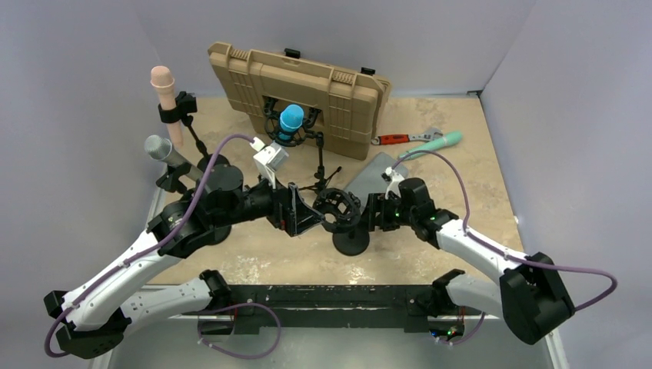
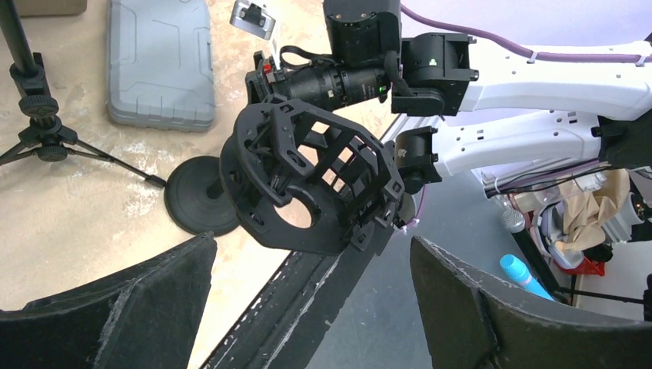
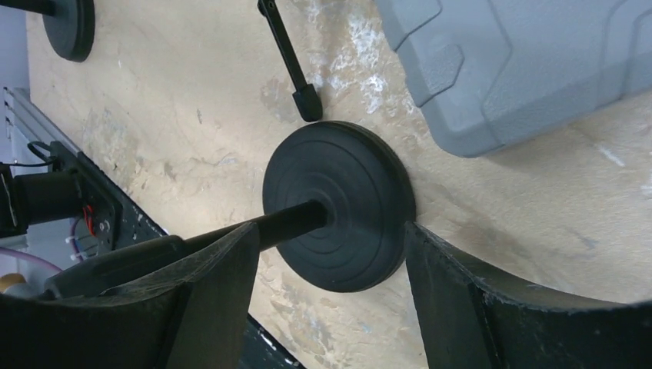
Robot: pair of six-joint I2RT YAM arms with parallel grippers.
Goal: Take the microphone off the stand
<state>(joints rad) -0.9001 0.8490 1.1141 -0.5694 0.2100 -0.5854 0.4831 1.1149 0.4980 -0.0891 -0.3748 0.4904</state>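
Observation:
The black shock-mount cage (image 1: 339, 206) tops a short stand with a round black base (image 1: 351, 243) at the table's middle. The cage holds no microphone; in the left wrist view (image 2: 307, 184) the table top shows through its ring. My left gripper (image 1: 298, 211) is open just left of the cage, my right gripper (image 1: 369, 212) open just right of it. In the right wrist view the stand's stem (image 3: 269, 224) runs along one finger down to the base (image 3: 338, 204). A teal microphone (image 1: 440, 141) lies on the table at the back right. A blue microphone (image 1: 291, 121) sits in another shock mount.
A tan hard case (image 1: 296, 84) leans at the back. A pink microphone (image 1: 163, 84) and a grey one (image 1: 158, 146) stand on stands at the left. A red-handled wrench (image 1: 400, 138) and a grey flat case (image 1: 377, 173) lie right of centre. Tripod legs (image 2: 46, 142) spread nearby.

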